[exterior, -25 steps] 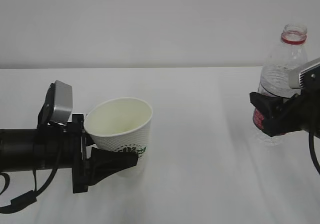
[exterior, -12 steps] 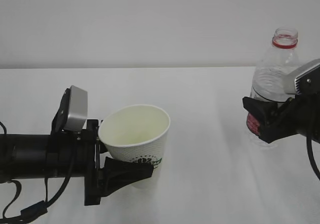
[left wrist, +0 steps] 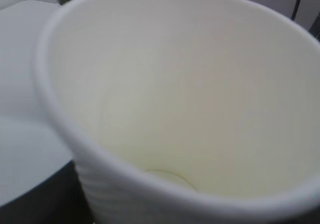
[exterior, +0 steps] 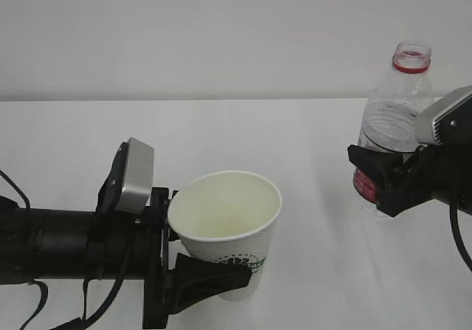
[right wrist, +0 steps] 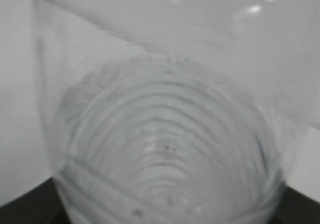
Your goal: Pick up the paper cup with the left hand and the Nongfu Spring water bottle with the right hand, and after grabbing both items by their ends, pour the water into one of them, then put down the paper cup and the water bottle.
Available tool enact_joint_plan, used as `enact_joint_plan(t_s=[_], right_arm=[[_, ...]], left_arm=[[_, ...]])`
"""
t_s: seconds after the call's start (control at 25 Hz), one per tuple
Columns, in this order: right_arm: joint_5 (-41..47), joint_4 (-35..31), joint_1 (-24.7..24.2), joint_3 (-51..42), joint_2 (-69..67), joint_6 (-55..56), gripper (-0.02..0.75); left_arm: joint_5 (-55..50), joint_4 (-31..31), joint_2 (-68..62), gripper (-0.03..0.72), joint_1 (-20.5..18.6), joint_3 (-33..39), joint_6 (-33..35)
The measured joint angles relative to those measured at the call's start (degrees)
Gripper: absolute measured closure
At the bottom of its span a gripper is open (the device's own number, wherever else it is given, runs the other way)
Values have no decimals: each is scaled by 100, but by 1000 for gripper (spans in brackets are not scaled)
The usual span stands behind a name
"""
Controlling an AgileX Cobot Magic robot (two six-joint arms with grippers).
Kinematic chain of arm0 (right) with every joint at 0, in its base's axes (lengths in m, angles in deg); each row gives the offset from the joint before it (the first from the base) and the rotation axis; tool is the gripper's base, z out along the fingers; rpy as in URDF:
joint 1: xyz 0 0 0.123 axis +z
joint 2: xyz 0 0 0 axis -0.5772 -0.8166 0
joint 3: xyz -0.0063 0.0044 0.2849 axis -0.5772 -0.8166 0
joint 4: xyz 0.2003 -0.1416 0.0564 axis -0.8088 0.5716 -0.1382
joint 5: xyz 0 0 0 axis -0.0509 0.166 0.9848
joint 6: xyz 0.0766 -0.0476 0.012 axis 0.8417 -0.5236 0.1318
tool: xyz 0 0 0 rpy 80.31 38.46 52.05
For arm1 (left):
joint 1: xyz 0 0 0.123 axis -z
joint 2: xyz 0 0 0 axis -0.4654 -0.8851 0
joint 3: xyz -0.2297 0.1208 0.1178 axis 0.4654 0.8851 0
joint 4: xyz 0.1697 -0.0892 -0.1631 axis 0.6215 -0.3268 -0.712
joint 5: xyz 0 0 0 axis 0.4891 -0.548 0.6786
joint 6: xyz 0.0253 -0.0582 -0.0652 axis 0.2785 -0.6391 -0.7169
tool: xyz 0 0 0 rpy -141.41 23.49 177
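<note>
The left hand is clamped round the body of the paper cup at near left — mouth tipped up and slightly leftward (cream inside looks dry). At far right the right hand grips the Nongfu Spring water bottle at its red label — upright, uncapped, well apart from the cup.

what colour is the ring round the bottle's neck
Red: the neck ring on the Nongfu Spring water bottle shows best in the exterior view.
</note>
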Motion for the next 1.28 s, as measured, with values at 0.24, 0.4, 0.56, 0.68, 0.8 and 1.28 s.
enact_joint_plan(t_s=[0.24, 0.4, 0.56, 0.68, 0.8, 1.28], right_arm=[[-156, 253, 26, 0, 0, 47, 262], [-243, 337, 229, 12, 0, 74, 262], [-219, 429, 394, 151, 0, 77, 262], [-149, 605, 407, 322, 0, 137, 262], [-85, 792, 407, 489, 0, 264, 262], [4, 1465, 407, 829, 0, 613, 262]], left_arm=[[0, -183, 0, 160, 147, 0, 13], [0, -191, 0, 160, 185, 0, 13], [0, -191, 0, 160, 194, 0, 13], [0, -191, 0, 160, 194, 0, 13], [0, -191, 0, 160, 194, 0, 13], [0, -181, 0, 160, 194, 0, 13]])
